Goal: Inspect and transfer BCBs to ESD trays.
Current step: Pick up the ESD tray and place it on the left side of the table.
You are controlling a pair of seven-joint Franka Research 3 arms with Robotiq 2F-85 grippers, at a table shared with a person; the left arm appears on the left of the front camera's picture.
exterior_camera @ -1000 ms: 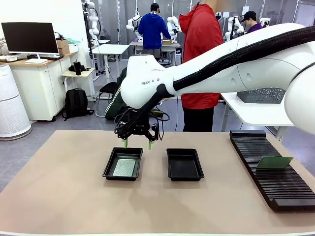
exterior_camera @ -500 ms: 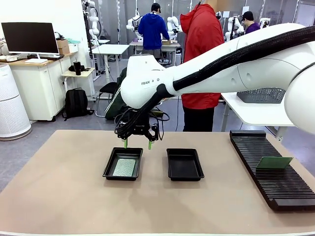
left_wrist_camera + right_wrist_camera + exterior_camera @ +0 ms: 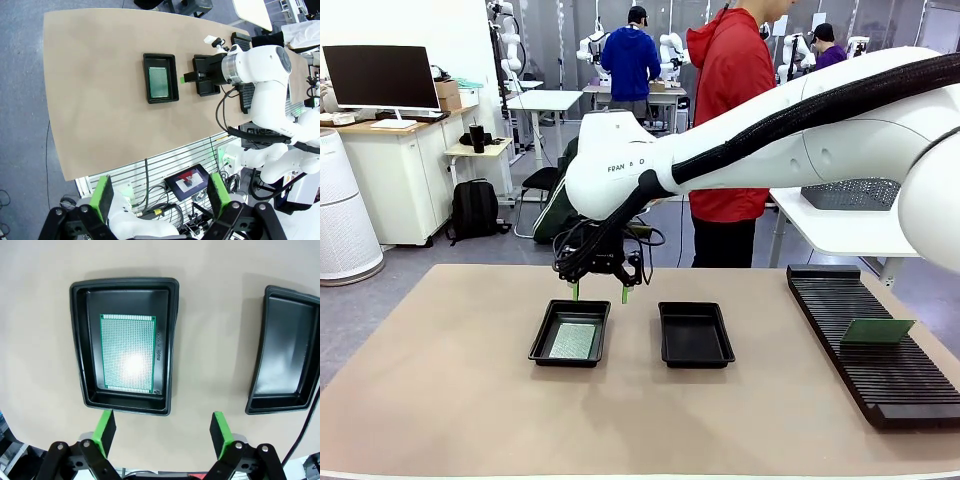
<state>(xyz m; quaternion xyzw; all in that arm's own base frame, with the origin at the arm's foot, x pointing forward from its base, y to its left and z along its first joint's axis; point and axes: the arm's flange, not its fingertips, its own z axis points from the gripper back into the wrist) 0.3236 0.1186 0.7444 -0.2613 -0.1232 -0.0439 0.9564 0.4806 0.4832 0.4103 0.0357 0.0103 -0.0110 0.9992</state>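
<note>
Below and just nearward of the right gripper (image 3: 599, 294), jaws apart and empty, a BCB (image 3: 128, 353) lies flat in the left ESD tray (image 3: 79, 345), long axis near-to-far.

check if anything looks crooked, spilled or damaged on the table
Nothing stands out. One BCB lies flat and square in the left ESD tray; the right ESD tray sits empty beside it, and a second BCB rests on the slotted rack.

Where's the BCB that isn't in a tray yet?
Front view, robot's right side: the BCB sits about midway along the long black slotted rack, to the right of the empty ESD tray.
</note>
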